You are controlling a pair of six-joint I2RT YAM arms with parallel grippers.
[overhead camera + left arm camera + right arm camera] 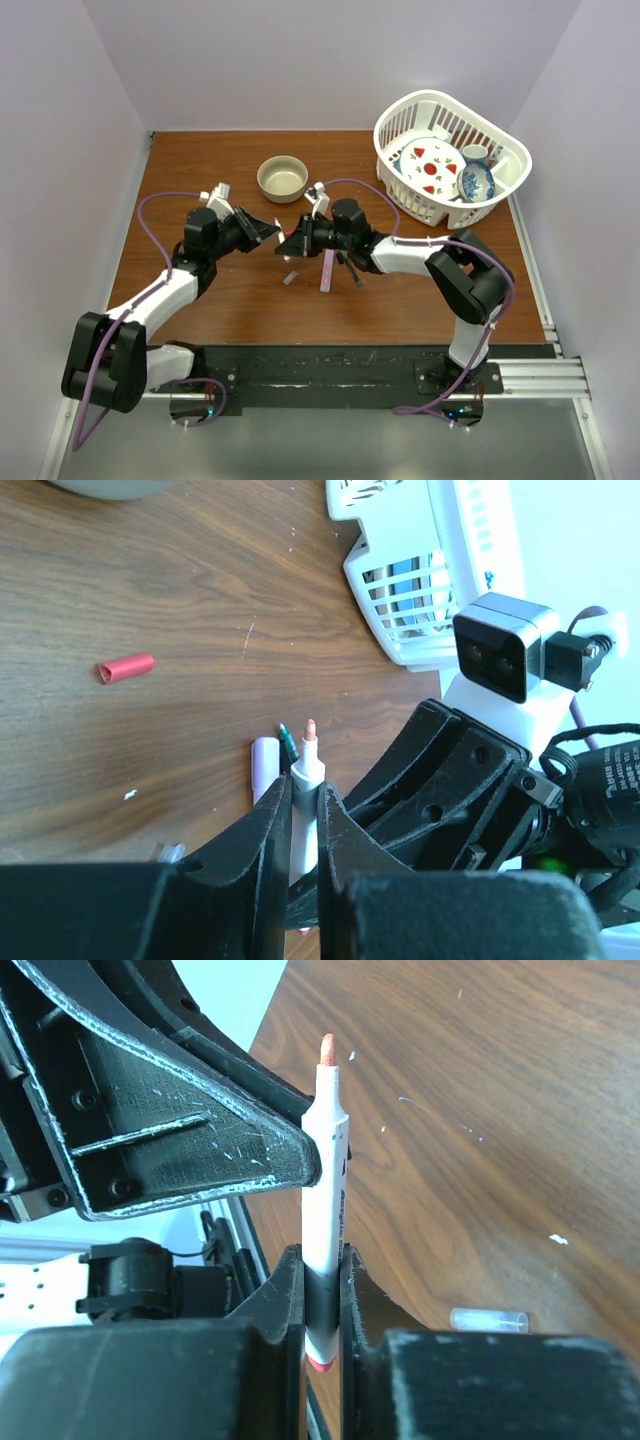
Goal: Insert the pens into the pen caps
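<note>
- The white pen [325,1140] is up in the air over the middle of the table [200,170]. Its orange-red tip is bare and has no cap on it.
- The right gripper [322,1270] has its jaws squeezed tight on the lower part of the pen. A little red end sticks out below the fingers.
- The left gripper [305,800] is pinching the same pen higher up, just under the tip.
- The two grippers meet nose to nose. They touch the pen at two spots, one next to the other.
- The left arm [160,290] comes from its base at the near left. It bends and reaches forward and to the right.
- The right arm [440,255] goes up from its base at the near right. It folds at the elbow and stretches left, low over the wood.
- The pink marker [327,270] lies flat on the table under the right gripper.
- The dark pen [350,268] lies just beside the pink marker.
- The red cap [126,667] lies on its side on the bare wood, away from the pens.
- The clear cap [488,1320] also lies flat on the table, near the right gripper.
- The tan bowl [283,178] sits farther back, behind the grippers.
- The white basket [400,185] with dishes stands in the far right corner.
</note>
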